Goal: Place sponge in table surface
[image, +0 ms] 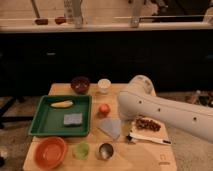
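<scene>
The grey-blue sponge [73, 119] lies flat inside the green tray [37, 121], on the left of the light wooden table surface [145, 154]. My white arm [165, 112] reaches in from the right. Its rounded end hangs over the table's right half, above and right of the sponge and apart from it. My gripper is mostly hidden behind the arm, and only its fingers show faintly. A flat grey-blue cloth [111, 127] lies on the table just right of the tray.
A banana [61, 104] lies in the tray. A dark bowl [80, 84] and white cup [104, 85] stand at the back, a red fruit [104, 109] mid-table. An orange bowl [50, 151], green cup [81, 150] and metal cup [105, 150] line the front. A brown snack pack [146, 124] and white utensil [150, 140] lie under the arm.
</scene>
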`<state>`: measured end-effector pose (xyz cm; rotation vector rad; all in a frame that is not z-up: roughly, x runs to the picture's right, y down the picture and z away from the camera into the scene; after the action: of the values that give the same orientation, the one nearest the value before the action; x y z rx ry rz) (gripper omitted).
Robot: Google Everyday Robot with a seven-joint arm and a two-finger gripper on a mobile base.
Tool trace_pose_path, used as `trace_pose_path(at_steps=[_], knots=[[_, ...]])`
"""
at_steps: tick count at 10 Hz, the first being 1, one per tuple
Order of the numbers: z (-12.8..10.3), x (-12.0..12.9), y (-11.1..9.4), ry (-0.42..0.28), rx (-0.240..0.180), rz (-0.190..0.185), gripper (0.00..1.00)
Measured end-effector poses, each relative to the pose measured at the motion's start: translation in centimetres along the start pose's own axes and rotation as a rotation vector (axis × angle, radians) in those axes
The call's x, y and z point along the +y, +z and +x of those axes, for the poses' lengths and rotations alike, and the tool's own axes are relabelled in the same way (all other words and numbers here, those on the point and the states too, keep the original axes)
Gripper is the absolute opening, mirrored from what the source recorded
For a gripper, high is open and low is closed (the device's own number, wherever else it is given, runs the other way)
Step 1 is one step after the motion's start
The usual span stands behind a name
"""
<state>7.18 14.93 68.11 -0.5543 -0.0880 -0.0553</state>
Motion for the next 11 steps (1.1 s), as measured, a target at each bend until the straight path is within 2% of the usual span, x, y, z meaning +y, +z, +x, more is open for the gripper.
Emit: trace_pose_path(at_steps=[2, 8, 10, 11], knots=[[-1.2, -0.5, 0.0, 0.005, 0.007, 0.001, 0.8], [-1.2, -0.5, 0.1, 0.006, 0.006, 0.0, 0.8], [-2.1, -0.6, 0.2, -0.011, -0.015, 0.003, 0.8], [-3.4, -0.7, 0.2, -0.026, -0.029, 0.003, 0.8]])
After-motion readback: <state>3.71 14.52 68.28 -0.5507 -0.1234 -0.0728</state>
